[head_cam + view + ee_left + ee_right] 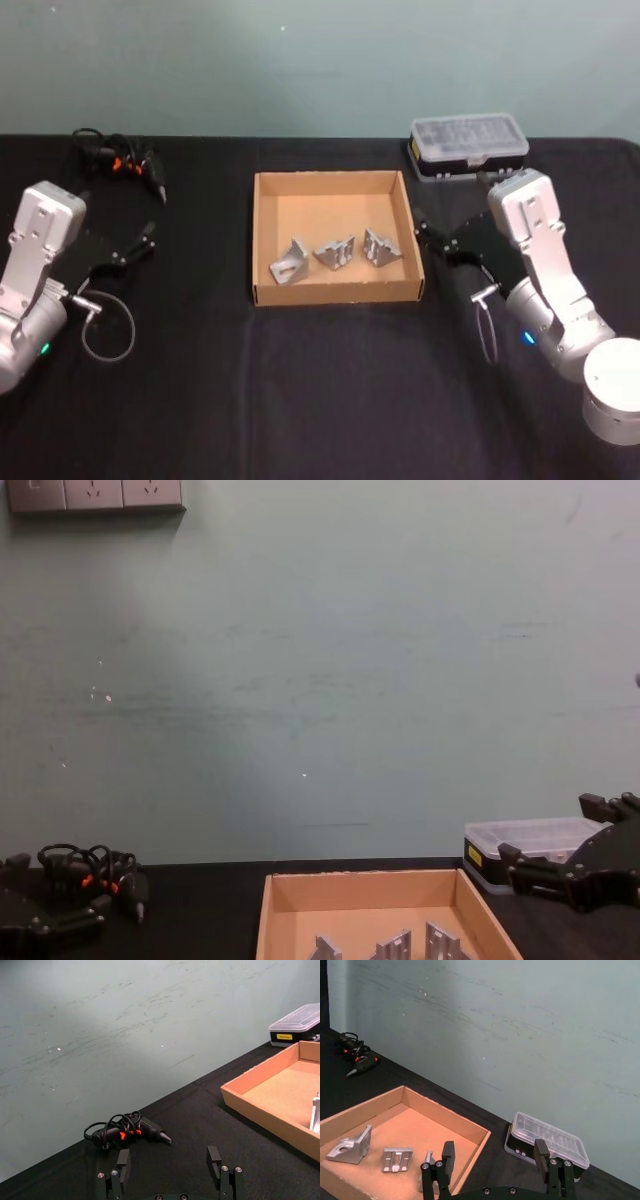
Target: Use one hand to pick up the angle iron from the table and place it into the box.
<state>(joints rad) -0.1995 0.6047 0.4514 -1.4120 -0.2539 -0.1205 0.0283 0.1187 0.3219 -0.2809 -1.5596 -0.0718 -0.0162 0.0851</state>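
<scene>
Three angle irons lie in a row inside the box (335, 190), along its near wall, just below the middle of the head frame: one (289, 262) at the left, one (336, 253) in the middle, one (381, 246) at the right. They rest on the box floor, close together; whether they touch cannot be told. The box sits at the centre of the black desk (320, 400).

The right gripper (432, 240) hangs just beside the box's right wall, at mid-right of the head frame, its fingers spread and grasping nothing. In the right wrist frame its fingers (448, 1156) stand apart above the box's corner, with the irons at lower left.

The left gripper (140, 245) is at mid-left of the head frame, well apart from the box, also released and empty; its fingers (123, 1161) stand wide in the left wrist frame.

A black case (468, 145) with a clear lid sits at upper right, beyond the box's far right corner. A black tool (125, 162) with orange marks and a coiled cord lies at upper left.
</scene>
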